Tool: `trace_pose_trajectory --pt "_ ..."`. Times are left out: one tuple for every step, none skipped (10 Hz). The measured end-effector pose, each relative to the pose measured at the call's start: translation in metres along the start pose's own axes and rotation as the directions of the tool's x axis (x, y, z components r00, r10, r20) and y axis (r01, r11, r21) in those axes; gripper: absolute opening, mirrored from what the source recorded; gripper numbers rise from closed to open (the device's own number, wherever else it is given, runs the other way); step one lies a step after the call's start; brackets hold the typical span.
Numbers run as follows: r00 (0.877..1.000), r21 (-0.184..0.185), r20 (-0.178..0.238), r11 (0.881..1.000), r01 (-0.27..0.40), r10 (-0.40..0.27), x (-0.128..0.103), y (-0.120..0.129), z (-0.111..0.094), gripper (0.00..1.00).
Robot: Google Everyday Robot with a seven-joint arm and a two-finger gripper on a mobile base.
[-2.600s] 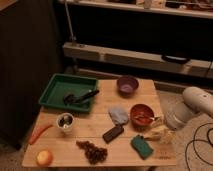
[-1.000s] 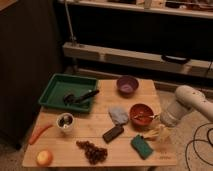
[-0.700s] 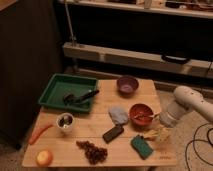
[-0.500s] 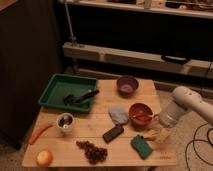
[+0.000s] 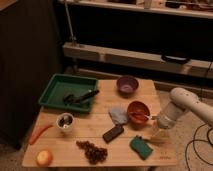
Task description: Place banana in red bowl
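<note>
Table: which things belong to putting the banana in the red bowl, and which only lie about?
Job: banana; red bowl; gripper, down at the banana, right of the red bowl.
Lying about: green tray, purple bowl, carrot, grapes, sponge, cloth, round fruit.

A wooden counter (image 5: 106, 99) carries a green tray (image 5: 56, 87) at its back left and a purple bowl (image 5: 127, 85) at the back right. The red bowl (image 5: 138, 111) sits right of the middle, with a grey-blue cloth (image 5: 118, 115) just beside it on the left and a dark flat block (image 5: 113, 133) in front of the cloth. A carrot (image 5: 39, 133) lies at the left edge, near a small white cup (image 5: 65, 121). Along the front are a round yellow-orange fruit (image 5: 44, 158), dark grapes (image 5: 93, 151) and a green sponge (image 5: 141, 147). The banana (image 5: 158, 135) lies at the right edge, with the gripper (image 5: 155, 120) just above it, beside the red bowl
</note>
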Motion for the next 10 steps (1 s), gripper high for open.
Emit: trace_pose_trajectory --pt "1.0 -0.003 -0.012 1.0 -0.001 0.001 -0.003 0.001 0.001 0.02" --pt "1.0 -0.004 -0.016 1.0 -0.001 0.001 -0.004 0.002 0.001 0.01" --pt "1.0 -0.005 -0.019 1.0 0.0 0.0 -0.008 0.003 -0.001 0.01" --pt "1.0 -0.005 -0.019 1.0 0.003 -0.003 -0.014 0.007 -0.006 0.01" --pt "1.0 -0.001 -0.023 1.0 0.005 -0.005 -0.024 0.014 -0.017 0.01" --pt "1.0 0.001 -0.024 1.0 0.008 -0.008 -0.032 0.02 -0.025 0.01" --pt "1.0 0.0 -0.025 1.0 0.012 -0.012 -0.042 0.029 -0.036 0.01" --pt "0.999 -0.001 -0.024 1.0 0.023 -0.023 -0.058 0.043 -0.054 0.01" --pt "0.999 -0.007 -0.018 0.999 0.037 -0.038 -0.074 0.056 -0.07 0.01" --pt "0.999 -0.012 -0.013 0.999 0.05 -0.05 -0.086 0.066 -0.081 0.01"
